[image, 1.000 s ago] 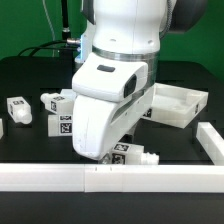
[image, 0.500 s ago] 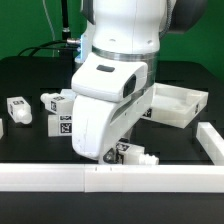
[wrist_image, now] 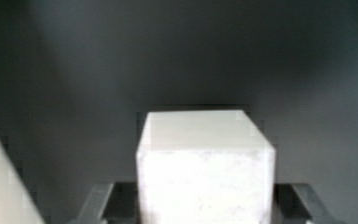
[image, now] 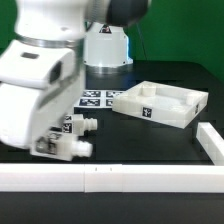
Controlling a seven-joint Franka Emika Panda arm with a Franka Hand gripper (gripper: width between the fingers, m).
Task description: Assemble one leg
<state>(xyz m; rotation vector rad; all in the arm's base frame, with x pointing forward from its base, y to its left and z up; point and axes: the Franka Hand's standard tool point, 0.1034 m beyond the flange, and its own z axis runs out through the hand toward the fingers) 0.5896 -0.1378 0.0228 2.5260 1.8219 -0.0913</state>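
Observation:
In the wrist view a white leg (wrist_image: 206, 165) stands between my two dark fingers (wrist_image: 115, 206), which close against its sides. My gripper (wrist_image: 206, 208) is shut on it. In the exterior view the arm leans low at the left, and the gripper (image: 47, 146) holds this leg (image: 66, 149) just above the black table, its short round peg pointing to the exterior view's right. A second leg (image: 78, 125) with marker tags lies right behind it. The arm's body hides most of the fingers in the exterior view.
A large white square panel with a raised rim (image: 160, 106) lies at the exterior view's right. The marker board (image: 98, 97) lies by the robot base. A white rail (image: 120, 178) runs along the front, with another (image: 212, 141) at the right.
The arm has swung from the table's middle to the exterior view's left. The leg that lay by the front rail has gone with it, held in the gripper.

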